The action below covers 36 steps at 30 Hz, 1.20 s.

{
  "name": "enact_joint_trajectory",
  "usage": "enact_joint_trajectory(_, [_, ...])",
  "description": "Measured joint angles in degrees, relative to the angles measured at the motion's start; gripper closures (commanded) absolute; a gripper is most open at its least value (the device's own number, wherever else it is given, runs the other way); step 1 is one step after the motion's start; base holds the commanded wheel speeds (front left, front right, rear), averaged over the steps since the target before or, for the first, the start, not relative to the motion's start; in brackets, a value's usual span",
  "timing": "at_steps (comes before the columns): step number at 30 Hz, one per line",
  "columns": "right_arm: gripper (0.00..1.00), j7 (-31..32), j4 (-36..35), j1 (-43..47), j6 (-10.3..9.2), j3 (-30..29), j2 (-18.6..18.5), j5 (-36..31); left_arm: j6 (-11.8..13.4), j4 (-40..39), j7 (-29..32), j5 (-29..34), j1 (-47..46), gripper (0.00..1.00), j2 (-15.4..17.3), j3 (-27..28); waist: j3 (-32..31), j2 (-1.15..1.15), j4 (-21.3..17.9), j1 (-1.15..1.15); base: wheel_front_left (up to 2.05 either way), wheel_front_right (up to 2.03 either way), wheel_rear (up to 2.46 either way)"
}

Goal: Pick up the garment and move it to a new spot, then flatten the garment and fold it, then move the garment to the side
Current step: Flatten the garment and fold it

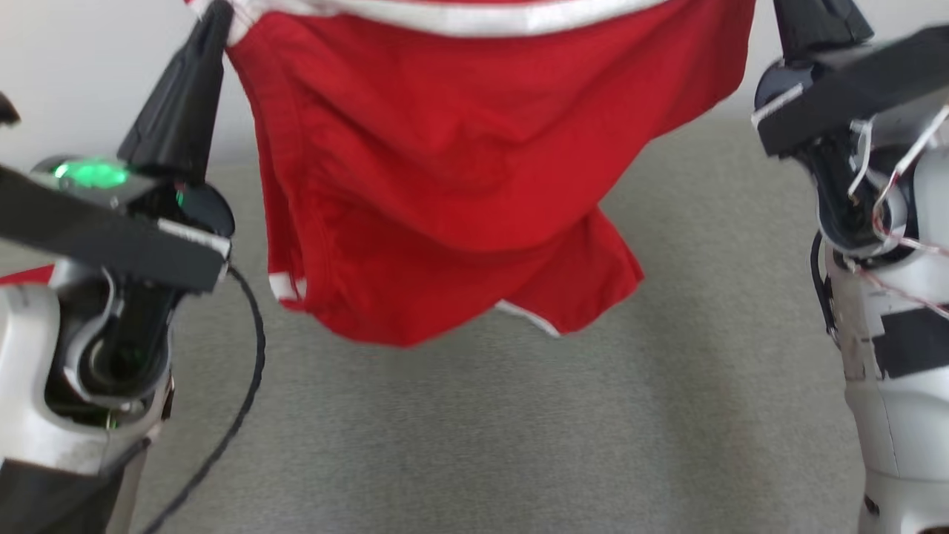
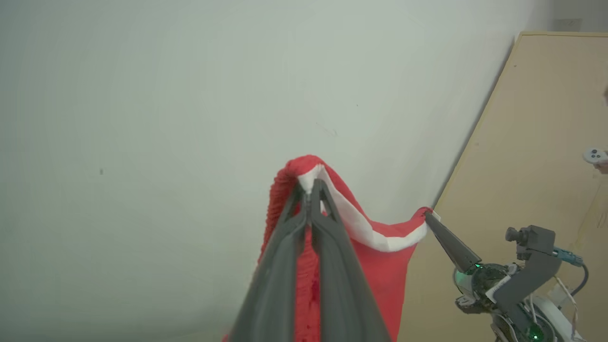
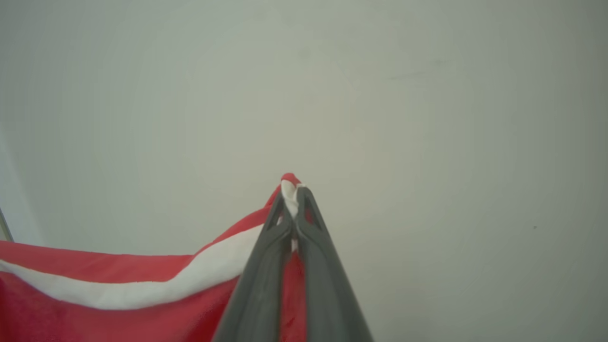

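Above the grey surface (image 1: 519, 445), in the head view, we see the red garment (image 1: 445, 185) hanging spread between two raised arms, its white band (image 1: 460, 18) running along the top edge of the frame. The left hand (image 1: 217, 11) meets the cloth at the upper left corner, its dark fingers drawn together to a point on the band. The right hand (image 1: 797, 22) rises at the upper right with its tips cut off by the frame, so here we cannot tell its grip. The garment's lower folds, edged with white trim, droop at mid-frame. A green light (image 1: 93, 173) glows on the left wrist and a black cable (image 1: 252, 356) loops beneath it.

In the left wrist view, we find the left hand (image 2: 311, 190) clamped on a bunched corner of the garment (image 2: 380, 270), red cloth and white band (image 2: 365, 228) pinched between its two fingers. The band sags across to the right hand (image 2: 430, 216), whose pointed tips pinch the far corner. Behind stand a pale wall (image 2: 142, 118) and a tan board (image 2: 522, 142).

In the right wrist view, we see the right hand (image 3: 295, 194) closed tight on its corner, a tuft of white and red poking above the fingertips. The garment (image 3: 95, 318) trails away to the lower left, the white band (image 3: 142, 289) crossing it, against the plain wall (image 3: 427, 118).
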Motion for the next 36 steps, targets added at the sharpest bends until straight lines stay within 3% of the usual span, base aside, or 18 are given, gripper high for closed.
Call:
enact_joint_trajectory(5, [1.0, 1.3, 4.7, -7.5, -0.03, 3.5, 1.2, -3.3, 2.3, 3.4, 1.4, -1.7, -6.2, 1.0, -1.7, 0.9, 3.4, 0.0, -2.5, 0.01, 0.0, 0.0, 0.0])
enact_joint_trajectory(8, [1.0, -1.9, 10.0, -14.8, 0.0, 4.0, 2.2, -7.3, 2.5, 7.7, 1.2, -0.1, -13.1, 1.0, -1.6, 1.1, 6.7, 0.0, -3.9, 0.01, 0.0, 0.0, 0.0])
enact_joint_trajectory(11, [1.0, -8.6, 15.5, -22.7, 0.0, 0.6, 3.5, -11.3, 1.4, 13.9, -0.8, 2.5, -20.6, 1.0, -1.7, 1.2, 10.6, 0.0, -5.1, 0.02, 0.0, 0.0, 0.0])
enact_joint_trajectory(16, [1.0, -22.4, 21.6, -33.6, 0.0, -6.3, 6.2, -18.3, -1.5, 19.5, -9.7, 6.3, -32.9, 1.0, -3.0, 3.1, 17.6, 0.01, -6.1, 0.03, 0.0, 0.0, 0.0])
enact_joint_trajectory(19, [1.0, -24.9, 23.8, -37.1, 0.0, -7.4, 6.3, -21.2, -3.1, 19.8, -14.2, 7.1, -37.2, 1.0, -4.1, 2.6, 21.4, 0.01, -6.5, 0.03, 0.0, 0.0, 0.0])
enact_joint_trajectory(23, [1.0, -25.1, 29.1, -34.5, 0.0, -3.5, 6.4, -22.3, -4.0, 21.2, -16.7, 6.7, -36.2, 1.0, -5.1, -0.3, 25.9, 0.01, -6.9, 0.03, 0.0, 0.0, 0.0])
enact_joint_trajectory(25, [1.0, -24.1, 32.8, -30.4, 0.0, 0.2, 6.7, -22.3, -4.0, 23.0, -17.5, 8.3, -32.4, 1.0, -4.0, -3.2, 27.8, 0.01, -7.0, 0.03, 0.0, 0.0, 0.0])
enact_joint_trajectory(27, [1.0, -22.4, 35.7, -26.5, 0.0, 3.9, 7.2, -21.1, -4.1, 25.5, -19.6, 6.8, -27.9, 1.0, -5.7, -3.0, 29.5, 0.02, -7.0, 0.04, 0.0, 0.0, 0.0])
enact_joint_trajectory(29, [1.0, -19.7, 37.5, -22.1, 0.0, 9.4, 7.0, -17.7, -4.3, 28.1, -20.2, 9.3, -21.6, 1.0, -6.9, -9.1, 31.1, 0.02, -6.9, 0.03, 0.0, 0.0, 0.0])
enact_joint_trajectory(32, [1.0, -17.2, 36.9, -17.5, 0.0, 14.0, 5.1, -13.4, -4.5, 30.9, -20.9, 11.3, -17.7, 1.0, -6.3, -13.7, 31.2, 0.02, -6.5, 0.03, 0.0, 0.0, 0.0])
enact_joint_trajectory(36, [1.0, -15.5, 32.5, -12.2, 0.0, 17.4, 1.2, -6.6, -4.5, 32.1, -21.3, 9.2, -13.6, 1.0, -5.7, -14.4, 29.6, -0.01, -6.2, -0.01, 0.0, 0.0, 0.0])
